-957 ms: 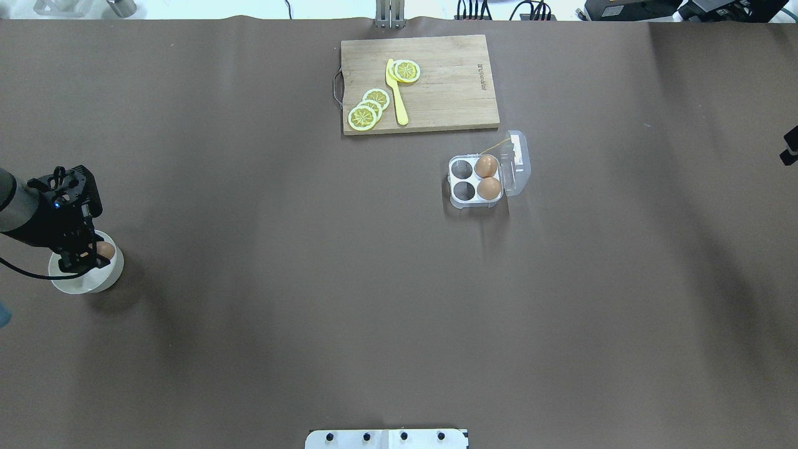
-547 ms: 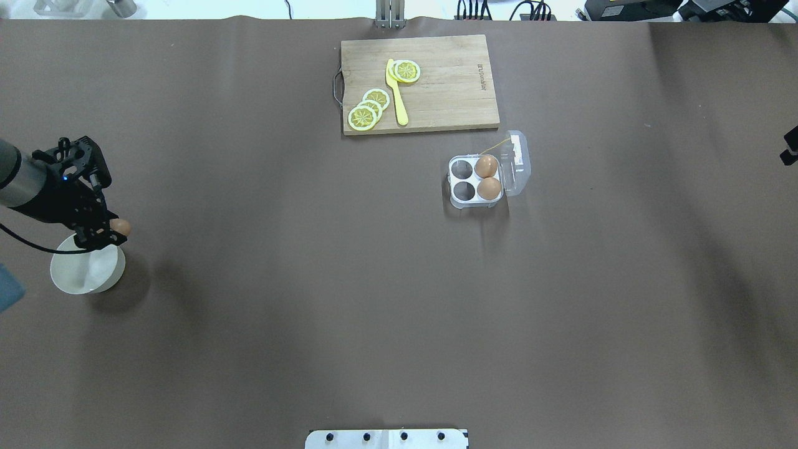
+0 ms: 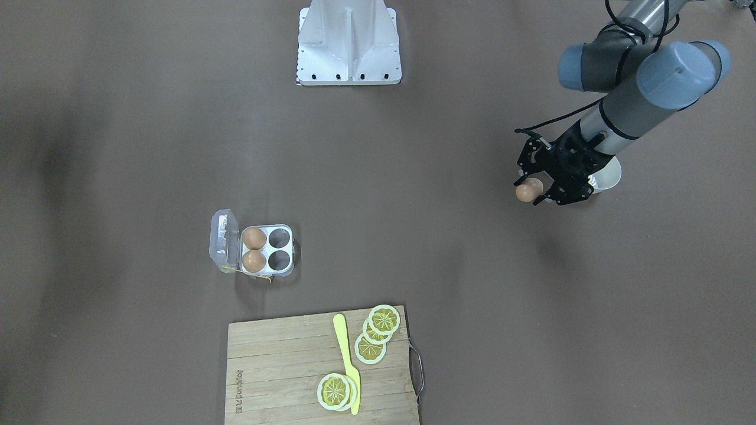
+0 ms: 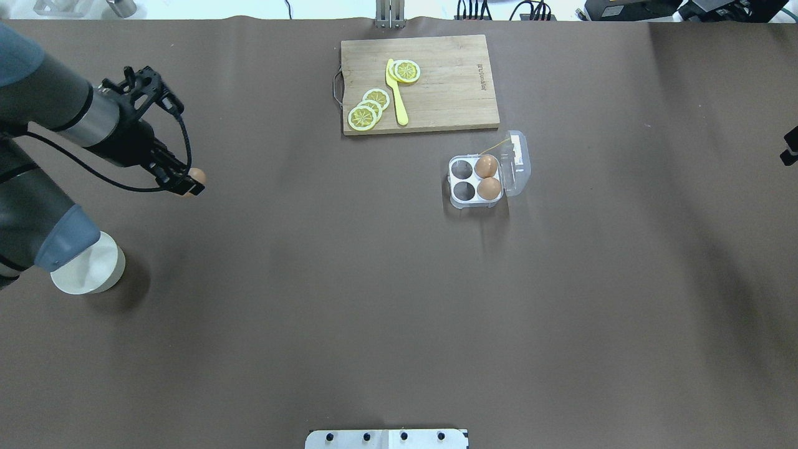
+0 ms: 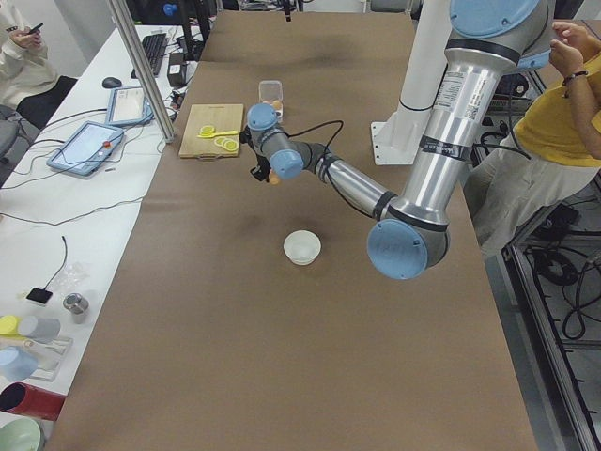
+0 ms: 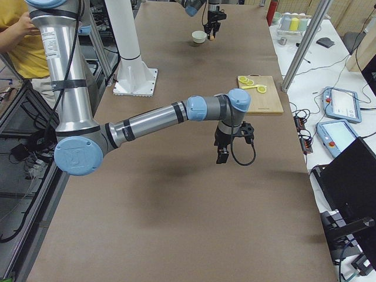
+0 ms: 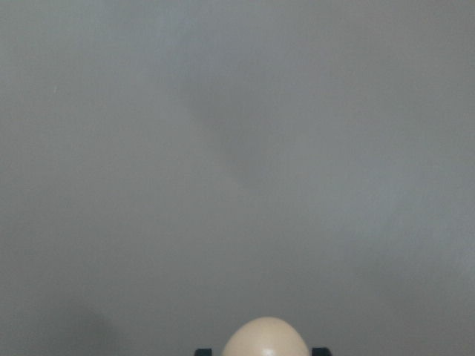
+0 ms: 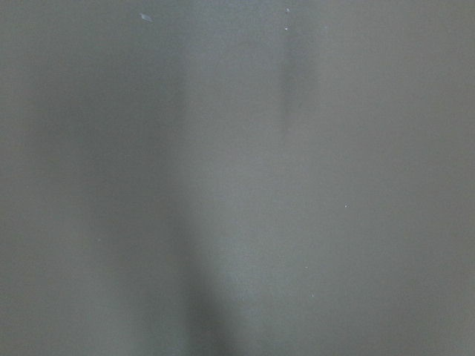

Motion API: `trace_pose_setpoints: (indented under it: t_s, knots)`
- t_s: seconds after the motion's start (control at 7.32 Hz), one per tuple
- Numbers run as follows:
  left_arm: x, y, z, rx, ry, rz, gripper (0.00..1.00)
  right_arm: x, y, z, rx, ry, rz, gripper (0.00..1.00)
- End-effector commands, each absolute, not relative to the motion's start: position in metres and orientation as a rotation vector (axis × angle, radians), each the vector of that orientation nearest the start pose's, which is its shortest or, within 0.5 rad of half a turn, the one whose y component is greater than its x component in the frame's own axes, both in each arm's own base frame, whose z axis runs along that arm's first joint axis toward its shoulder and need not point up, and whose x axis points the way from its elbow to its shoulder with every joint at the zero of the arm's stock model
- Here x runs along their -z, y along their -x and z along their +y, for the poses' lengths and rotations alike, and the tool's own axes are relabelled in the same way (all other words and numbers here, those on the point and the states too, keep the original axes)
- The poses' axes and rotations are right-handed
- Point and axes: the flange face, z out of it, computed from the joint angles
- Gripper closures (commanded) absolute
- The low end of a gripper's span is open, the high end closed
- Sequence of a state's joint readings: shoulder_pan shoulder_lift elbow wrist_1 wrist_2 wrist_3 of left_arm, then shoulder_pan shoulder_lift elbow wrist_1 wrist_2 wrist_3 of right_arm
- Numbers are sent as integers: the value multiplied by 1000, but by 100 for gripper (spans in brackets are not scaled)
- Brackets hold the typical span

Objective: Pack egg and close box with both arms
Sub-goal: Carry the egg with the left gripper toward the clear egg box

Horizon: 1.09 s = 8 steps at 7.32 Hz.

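My left gripper (image 4: 192, 182) is shut on an orange-brown egg (image 4: 197, 177) and holds it above the bare table, past the white bowl (image 4: 93, 273). The same egg shows in the front view (image 3: 529, 190) and at the bottom of the left wrist view (image 7: 263, 340). The four-cell box (image 4: 465, 202) stands right of centre with its clear lid (image 4: 519, 161) open to the right. Two eggs (image 4: 487, 167) (image 4: 489, 188) fill its right cells; the left cells are empty. My right gripper (image 6: 222, 157) hangs over bare table far to the right; it is open.
A wooden cutting board (image 4: 449, 87) with lemon slices (image 4: 369, 109) and a yellow knife (image 4: 396, 93) lies behind the box. The white bowl (image 3: 612, 172) looks empty. The robot's white base block (image 3: 348, 41) sits at the near table edge.
My left gripper has lifted the egg out of the white bowl and carried it up and away from the bowl, toward the far side and the right. The box has not moved.
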<state>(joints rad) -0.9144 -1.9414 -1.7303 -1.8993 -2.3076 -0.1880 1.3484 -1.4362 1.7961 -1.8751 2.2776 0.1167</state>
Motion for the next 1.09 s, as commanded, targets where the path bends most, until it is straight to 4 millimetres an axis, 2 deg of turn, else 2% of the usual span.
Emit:
trace_pose_setpoints:
  t_s: [0.0,0.14,0.41,0.55,0.82,0.96]
  knots:
    - [-270,-378,-537,-743,-461,1034,81,-514,50,-531,122,63,-705,0]
    - [-253,-411,-535,-752,-442,1056,82,-515,49,-530,125,63,-704,0]
    - [-221,-453,-521,-796,-437,1085,86,-514,50,-531,130,61,-704,0]
    - [-200,-471,-527,-803,-436,1094,86,-514,50,-531,130,61,-704,0]
    - [-147,-527,-534,-790,-445,1087,88,-514,50,-531,132,59,-704,0]
    - [-116,-557,-548,-776,-479,1052,88,-514,50,-531,133,58,-704,0]
